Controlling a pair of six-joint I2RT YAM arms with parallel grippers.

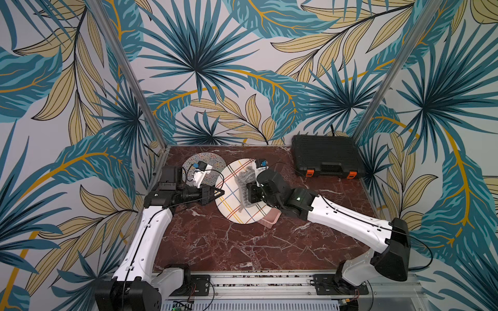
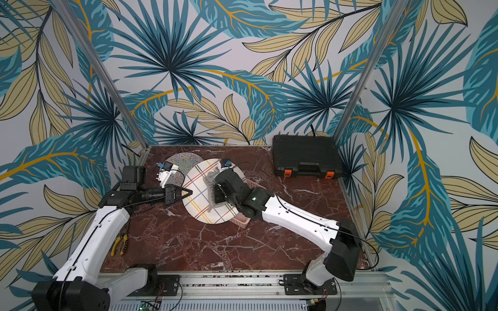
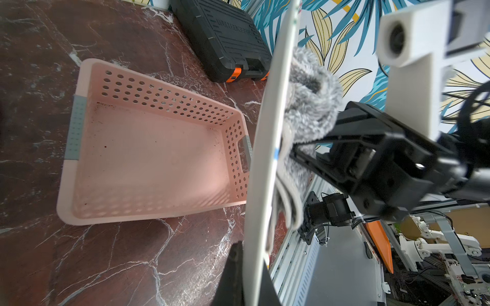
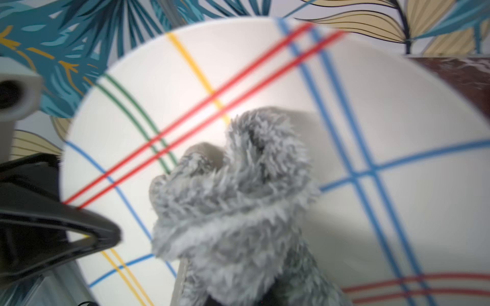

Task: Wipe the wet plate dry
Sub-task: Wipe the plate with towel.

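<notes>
Raised striped plate, fluffy grey cloth touching it.

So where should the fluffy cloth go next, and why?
Probably slide the grey cloth sideways across the plate. The right fingers press it against the middle, the left fingers pinch the plate's rim, and much of the striped face around the cloth is uncovered.
</notes>
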